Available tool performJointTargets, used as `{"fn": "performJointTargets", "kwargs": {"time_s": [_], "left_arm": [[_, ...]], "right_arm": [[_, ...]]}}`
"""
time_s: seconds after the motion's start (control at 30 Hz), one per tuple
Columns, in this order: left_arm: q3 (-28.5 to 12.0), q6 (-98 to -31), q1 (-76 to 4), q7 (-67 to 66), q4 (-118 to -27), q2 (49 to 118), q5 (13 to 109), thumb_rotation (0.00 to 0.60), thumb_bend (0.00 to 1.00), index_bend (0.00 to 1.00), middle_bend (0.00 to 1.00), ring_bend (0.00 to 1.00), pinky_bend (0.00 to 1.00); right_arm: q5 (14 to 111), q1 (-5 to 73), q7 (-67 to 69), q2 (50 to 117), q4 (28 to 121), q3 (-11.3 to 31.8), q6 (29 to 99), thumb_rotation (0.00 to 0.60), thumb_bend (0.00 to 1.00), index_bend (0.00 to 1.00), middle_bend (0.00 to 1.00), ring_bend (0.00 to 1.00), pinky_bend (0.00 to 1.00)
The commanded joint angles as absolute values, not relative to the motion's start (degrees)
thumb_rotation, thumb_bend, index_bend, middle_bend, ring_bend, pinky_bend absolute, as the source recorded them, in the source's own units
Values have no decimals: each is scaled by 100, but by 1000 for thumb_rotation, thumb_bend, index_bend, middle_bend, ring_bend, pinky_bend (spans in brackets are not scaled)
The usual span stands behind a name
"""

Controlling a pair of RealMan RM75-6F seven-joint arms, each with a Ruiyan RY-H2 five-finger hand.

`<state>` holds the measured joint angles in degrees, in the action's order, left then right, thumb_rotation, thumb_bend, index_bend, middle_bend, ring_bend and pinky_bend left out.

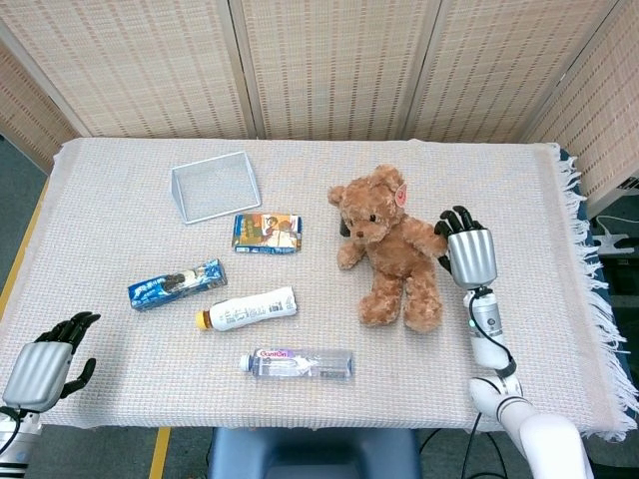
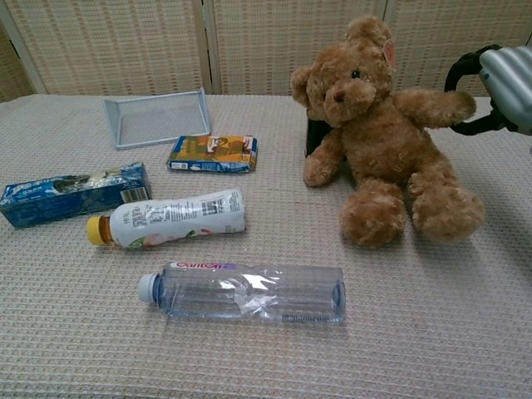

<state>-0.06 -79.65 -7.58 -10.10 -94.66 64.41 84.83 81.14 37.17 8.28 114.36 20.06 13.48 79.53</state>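
Observation:
A brown teddy bear [image 1: 391, 256] sits tilted on the cloth-covered table [image 1: 120, 180], right of centre. Its outstretched arm reaches to my right hand [image 1: 467, 257], whose dark fingers [image 2: 465, 75] curl around the paw and grip it. In the chest view the teddy bear [image 2: 386, 141] leans away from that right hand [image 2: 503, 83] at the frame's right edge. My left hand [image 1: 45, 364] hangs off the table's near left corner, fingers apart, holding nothing; the blue packet is nearest to it.
A wire basket [image 1: 215, 187] lies on its side at the back. Nearby lie an orange snack packet [image 1: 268, 233], a blue biscuit packet [image 1: 176, 283], a white yellow-capped bottle [image 1: 248, 308] and a clear water bottle [image 1: 300, 363]. A dark object [image 2: 314, 137] shows behind the bear.

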Motion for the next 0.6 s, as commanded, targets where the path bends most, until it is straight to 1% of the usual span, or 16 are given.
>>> {"fn": "performJointTargets", "kwargs": {"time_s": [0.03, 0.17, 0.43, 0.6], "left_arm": [[-2, -7961, -757, -1011, -9476, 6438, 8478, 600, 420, 161, 141, 215, 410], [-4, -7974, -752, -1008, -9464, 6440, 8478, 600, 419, 163, 141, 214, 410], [1, -7954, -758, -1017, -9484, 6433, 8470, 600, 421, 163, 142, 214, 412], [-1, -7966, -759, -1024, -9494, 6434, 8482, 600, 420, 163, 141, 215, 411]], "right_arm": [[8179, 3611, 800, 11501, 1857, 1186, 7729, 600, 225, 646, 365, 245, 650], [8160, 3613, 840, 11554, 1695, 1176, 7680, 600, 226, 646, 365, 246, 655], [7946, 3786, 836, 11520, 1616, 1476, 8103, 600, 225, 646, 365, 245, 655], [7973, 3714, 871, 11507, 1654, 1383, 7960, 600, 226, 646, 365, 245, 655]]}}
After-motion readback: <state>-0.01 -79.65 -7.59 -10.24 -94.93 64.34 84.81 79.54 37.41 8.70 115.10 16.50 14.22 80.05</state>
